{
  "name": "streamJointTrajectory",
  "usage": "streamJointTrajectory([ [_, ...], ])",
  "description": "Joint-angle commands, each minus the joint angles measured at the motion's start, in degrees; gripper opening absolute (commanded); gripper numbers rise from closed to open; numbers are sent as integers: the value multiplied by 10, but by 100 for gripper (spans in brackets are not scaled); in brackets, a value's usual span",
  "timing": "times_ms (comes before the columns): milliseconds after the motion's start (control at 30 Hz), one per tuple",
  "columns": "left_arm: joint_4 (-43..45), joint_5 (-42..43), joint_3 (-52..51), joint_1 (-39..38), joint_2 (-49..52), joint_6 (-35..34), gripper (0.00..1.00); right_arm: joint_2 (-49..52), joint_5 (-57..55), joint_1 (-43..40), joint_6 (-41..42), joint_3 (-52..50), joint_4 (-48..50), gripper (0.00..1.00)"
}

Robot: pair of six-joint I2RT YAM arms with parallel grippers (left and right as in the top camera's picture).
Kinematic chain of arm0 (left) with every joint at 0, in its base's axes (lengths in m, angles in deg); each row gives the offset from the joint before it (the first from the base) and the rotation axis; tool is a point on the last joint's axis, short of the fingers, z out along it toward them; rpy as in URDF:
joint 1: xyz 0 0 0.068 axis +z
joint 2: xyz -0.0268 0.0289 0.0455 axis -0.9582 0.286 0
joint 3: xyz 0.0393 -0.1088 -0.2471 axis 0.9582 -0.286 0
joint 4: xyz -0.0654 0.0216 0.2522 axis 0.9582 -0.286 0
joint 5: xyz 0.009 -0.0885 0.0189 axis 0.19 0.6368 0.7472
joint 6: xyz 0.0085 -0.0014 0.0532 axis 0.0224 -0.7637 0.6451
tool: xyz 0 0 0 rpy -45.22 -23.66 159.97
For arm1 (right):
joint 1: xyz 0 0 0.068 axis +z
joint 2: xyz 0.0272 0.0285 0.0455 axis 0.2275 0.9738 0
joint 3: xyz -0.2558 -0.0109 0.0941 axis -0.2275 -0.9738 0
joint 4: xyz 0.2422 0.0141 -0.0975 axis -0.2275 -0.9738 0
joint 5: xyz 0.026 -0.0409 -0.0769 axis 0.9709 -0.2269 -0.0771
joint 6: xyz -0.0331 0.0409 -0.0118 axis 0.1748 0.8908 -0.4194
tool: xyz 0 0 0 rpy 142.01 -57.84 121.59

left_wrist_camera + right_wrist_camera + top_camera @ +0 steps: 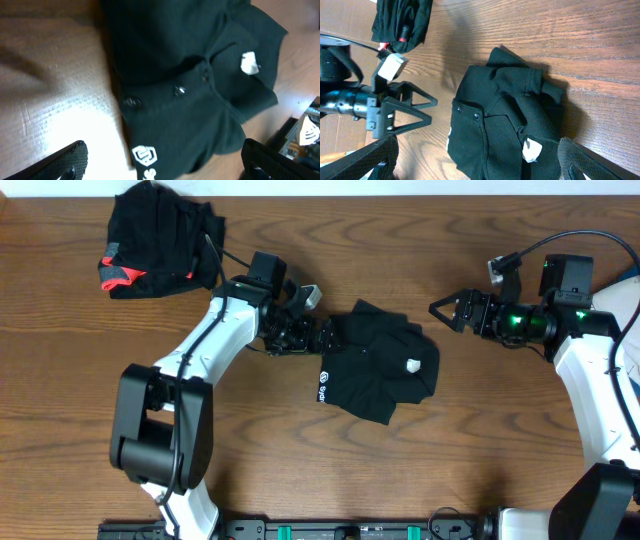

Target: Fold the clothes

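Left gripper (318, 336) released, its two fingers spread wide and holding nothing, tips just beside the left edge of the black shirt (385, 365); the overhead view does not settle whether they touch the cloth, though the right wrist view appears to show a narrow gap. Right gripper (440, 312) likewise released, fingers apart and empty, pointing towards the shirt from its right side and well apart from it.

Black shirt lies crumpled near the middle of the wooden table (500, 440), between the two grippers and nearer the left one. Its fabric is bunched into soft folds, with part of the upper portion turned over on itself. A small white logo (324, 385) shows on the lower left edge, and a white tag (413, 365) sits on the right half. The left wrist view shows a row of dark buttons (180, 90) running across the shirt, with the logo below them.

A second pile of black clothes (165, 230) with a red trim (120, 275) rests at the far left corner of the table, well apart from the shirt and both grippers, behind the left arm (215, 330)
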State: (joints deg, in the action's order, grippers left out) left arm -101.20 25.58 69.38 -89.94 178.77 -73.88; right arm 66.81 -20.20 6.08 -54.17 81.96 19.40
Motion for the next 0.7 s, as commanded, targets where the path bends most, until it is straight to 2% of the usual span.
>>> streamJointTrajectory([
  [0,9,10,1,2,24,-17,98,-9,3,-10,-11,4,-1,99],
  [667,28,35,1,1,76,-28,98,-9,21,-21,-11,4,-3,99],
])
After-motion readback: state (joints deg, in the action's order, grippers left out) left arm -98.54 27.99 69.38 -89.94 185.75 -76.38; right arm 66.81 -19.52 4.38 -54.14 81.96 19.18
